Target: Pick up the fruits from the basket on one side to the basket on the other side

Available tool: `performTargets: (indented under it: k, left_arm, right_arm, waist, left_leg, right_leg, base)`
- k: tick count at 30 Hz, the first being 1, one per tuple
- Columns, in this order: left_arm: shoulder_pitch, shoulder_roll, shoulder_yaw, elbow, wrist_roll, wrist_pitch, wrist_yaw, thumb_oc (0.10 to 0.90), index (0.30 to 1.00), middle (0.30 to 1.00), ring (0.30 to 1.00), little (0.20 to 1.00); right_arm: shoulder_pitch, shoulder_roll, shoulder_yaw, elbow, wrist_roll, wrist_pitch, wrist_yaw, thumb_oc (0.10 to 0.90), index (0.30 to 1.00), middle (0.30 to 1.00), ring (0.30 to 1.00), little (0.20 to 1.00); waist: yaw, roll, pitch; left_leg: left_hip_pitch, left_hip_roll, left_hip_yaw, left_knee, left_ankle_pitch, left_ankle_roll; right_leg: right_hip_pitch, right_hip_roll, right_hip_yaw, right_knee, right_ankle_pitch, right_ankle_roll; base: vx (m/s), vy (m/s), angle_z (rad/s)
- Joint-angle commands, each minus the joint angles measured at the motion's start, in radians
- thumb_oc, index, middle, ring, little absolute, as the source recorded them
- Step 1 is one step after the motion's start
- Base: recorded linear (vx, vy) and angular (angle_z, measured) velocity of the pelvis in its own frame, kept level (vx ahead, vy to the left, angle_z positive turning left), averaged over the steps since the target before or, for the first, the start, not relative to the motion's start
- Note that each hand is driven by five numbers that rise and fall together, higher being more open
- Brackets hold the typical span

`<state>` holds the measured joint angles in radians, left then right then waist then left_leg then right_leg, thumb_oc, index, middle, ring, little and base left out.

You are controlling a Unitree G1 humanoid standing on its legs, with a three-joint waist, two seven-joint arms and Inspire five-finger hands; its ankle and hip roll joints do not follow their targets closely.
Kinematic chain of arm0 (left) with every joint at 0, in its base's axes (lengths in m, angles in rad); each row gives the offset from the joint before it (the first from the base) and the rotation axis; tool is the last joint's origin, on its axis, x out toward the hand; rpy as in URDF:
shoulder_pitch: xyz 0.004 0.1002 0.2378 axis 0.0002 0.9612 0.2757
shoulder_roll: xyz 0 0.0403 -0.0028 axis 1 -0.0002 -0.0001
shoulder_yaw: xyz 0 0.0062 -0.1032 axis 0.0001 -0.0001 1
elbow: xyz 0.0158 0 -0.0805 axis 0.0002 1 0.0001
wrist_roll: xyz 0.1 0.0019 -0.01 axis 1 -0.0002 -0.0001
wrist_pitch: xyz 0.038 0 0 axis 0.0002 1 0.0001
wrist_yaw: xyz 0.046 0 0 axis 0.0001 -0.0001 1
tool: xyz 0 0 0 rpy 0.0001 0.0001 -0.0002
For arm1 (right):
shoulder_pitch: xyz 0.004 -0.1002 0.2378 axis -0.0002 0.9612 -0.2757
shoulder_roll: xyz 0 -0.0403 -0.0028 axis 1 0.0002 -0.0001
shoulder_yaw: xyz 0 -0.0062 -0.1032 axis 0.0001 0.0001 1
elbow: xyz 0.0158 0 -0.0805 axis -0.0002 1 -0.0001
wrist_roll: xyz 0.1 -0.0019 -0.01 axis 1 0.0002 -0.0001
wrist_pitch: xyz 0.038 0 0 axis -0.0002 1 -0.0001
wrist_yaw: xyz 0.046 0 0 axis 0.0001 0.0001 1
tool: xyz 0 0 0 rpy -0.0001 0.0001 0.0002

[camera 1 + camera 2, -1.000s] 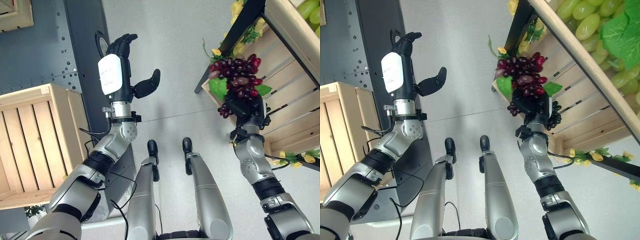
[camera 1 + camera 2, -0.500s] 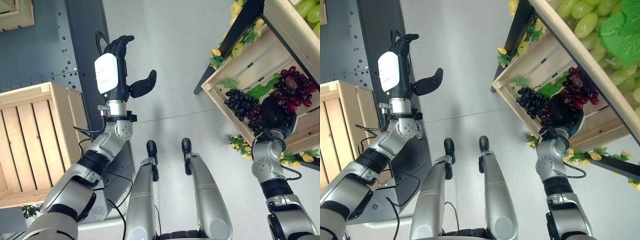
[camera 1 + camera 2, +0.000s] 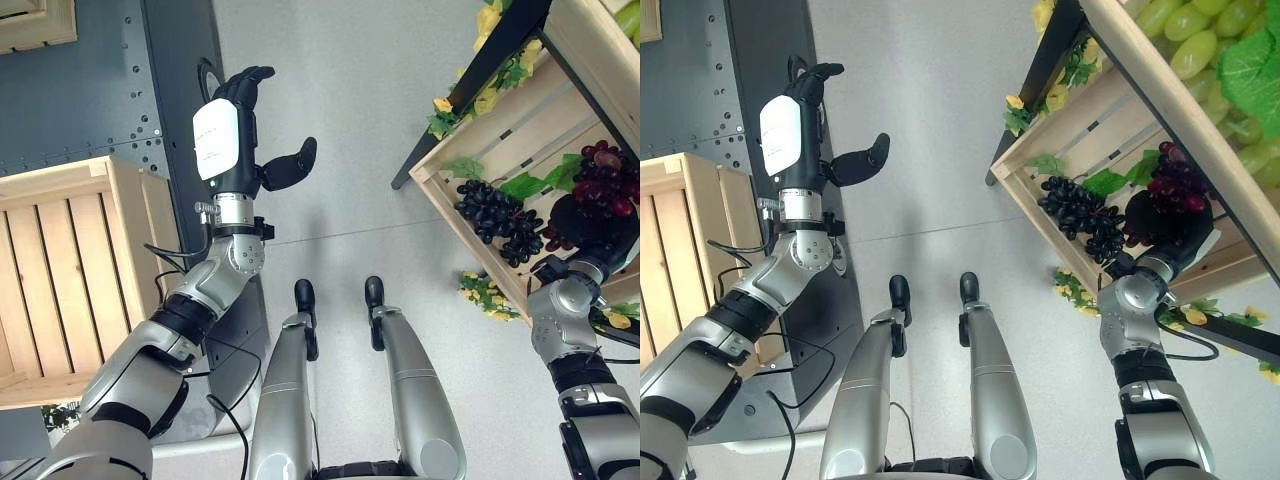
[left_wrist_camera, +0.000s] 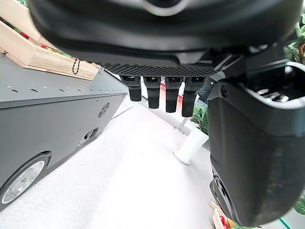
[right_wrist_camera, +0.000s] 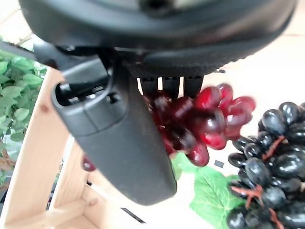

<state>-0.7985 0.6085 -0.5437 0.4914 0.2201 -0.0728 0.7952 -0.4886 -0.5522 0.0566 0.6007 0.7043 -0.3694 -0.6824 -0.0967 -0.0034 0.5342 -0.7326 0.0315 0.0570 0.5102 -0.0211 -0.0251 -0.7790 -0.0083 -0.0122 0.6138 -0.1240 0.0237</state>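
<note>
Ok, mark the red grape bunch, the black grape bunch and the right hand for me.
red grape bunch (image 5: 209, 121): right wrist view, on its berries.
black grape bunch (image 3: 495, 215): left eye view, middle of the cluster.
right hand (image 5: 119, 138): right wrist view, on the thumb.

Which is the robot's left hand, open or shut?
Open. The left hand is raised over the floor with fingers straight, thumb spread aside and nothing in it.
</note>
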Motion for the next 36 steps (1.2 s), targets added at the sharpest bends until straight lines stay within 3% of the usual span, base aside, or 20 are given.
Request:
performTargets:
  k: [1,5,9,14,22,25,28,36]
  left_arm:
    - [-0.096,0.052,0.04,-0.068,0.023,-0.036,0.04,0.8,0.9,0.9,0.9,0.9]
    - [-0.087,0.048,0.048,-0.067,0.03,-0.031,0.039,0.8,0.9,0.9,0.9,0.9]
    - [-0.054,0.05,0.072,-0.078,0.046,-0.027,0.037,0.8,0.9,0.9,0.9,0.9]
    - [-0.013,0.051,0.109,-0.086,0.071,-0.055,0.048,0.8,0.9,0.9,0.9,0.9]
    - [0.038,0.038,0.152,-0.113,0.09,-0.044,0.06,0.8,0.9,0.9,0.9,0.9]
    - [0.079,0.039,0.175,-0.128,0.103,-0.05,0.06,0.8,0.9,0.9,0.9,0.9]
    - [0.124,0.034,0.21,-0.143,0.11,-0.054,0.078,0.8,0.9,0.9,0.9,0.9]
    - [0.197,0.034,0.24,-0.154,0.108,-0.062,0.074,0.8,0.9,0.9,0.9,0.9]
  right_arm:
    - [-0.027,-0.08,-0.059,-0.11,-0.092,-0.067,-0.017,0.8,0.9,0.9,0.9,0.9]
    - [-0.015,-0.057,-0.06,-0.155,-0.075,-0.068,0.033,0.8,0.9,0.9,0.9,0.9]
    - [0.027,-0.031,-0.054,-0.254,-0.162,-0.029,0.043,0.8,0.9,0.9,0.9,0.9]
    - [0.08,-0.009,-0.058,-0.346,-0.16,-0.025,0.115,0.8,0.9,0.9,0.9,0.9]
    - [0.161,0.04,-0.065,-0.485,-0.197,0.011,0.14,0.8,0.9,0.9,0.9,0.9]
    - [0.207,0.063,-0.062,-0.547,-0.192,0.005,0.195,0.8,0.9,0.9,0.9,0.9]
    - [0.255,0.082,-0.047,-0.603,-0.2,0.043,0.262,0.8,0.9,0.9,0.9,0.9]
    - [0.28,0.077,-0.027,-0.671,-0.179,0.064,0.359,0.8,0.9,0.9,0.9,0.9]
  waist:
    - [-0.006,-0.039,-0.014]
    - [-0.009,-0.038,-0.014]
    - [-0.014,-0.039,-0.014]
    - [-0.024,-0.043,-0.014]
    - [-0.043,-0.044,-0.014]
    - [-0.047,-0.043,-0.014]
    - [-0.052,-0.043,-0.014]
    - [-0.042,-0.043,-0.014]
  left_leg:
    - [0.021,-0.067,0.066,0.031,-0.106,0.027]
    - [0.028,-0.066,0.067,0.027,-0.107,0.025]
    - [0.038,-0.065,0.071,0.019,-0.105,0.027]
    - [0.051,-0.063,0.078,0.016,-0.108,0.029]
    - [0.091,-0.063,0.085,-0.01,-0.105,0.034]
    - [0.126,-0.068,0.086,-0.034,-0.1,0.038]
    - [0.173,-0.068,0.094,-0.066,-0.096,0.042]
    - [0.294,-0.074,0.088,-0.138,-0.086,0.042]
  right_leg:
    - [0.071,0.024,-0.079,-0.034,0.006,0.012]
    - [0.073,0.025,-0.077,-0.03,0.002,0.013]
    - [0.077,0.026,-0.074,-0.028,-0.002,0.013]
    - [0.085,0.027,-0.071,-0.03,-0.003,0.013]
    - [0.114,0.029,-0.054,-0.055,0.002,0.017]
    - [0.143,0.03,-0.047,-0.079,0.007,0.018]
    - [0.181,0.03,-0.04,-0.109,0.012,0.021]
    - [0.306,0.029,-0.042,-0.183,0.017,0.025]
  base:
    - [0.0,0.0,0.0]
    - [0.0,0.0,0.0]
    - [0.0,0.0,0.0]
    - [0.0,0.014,0.0]
    - [-0.01,0.043,-0.03]
    - [-0.01,0.048,-0.04]
    - [-0.02,0.063,-0.14]
    - [0.0,0.015,-0.03]
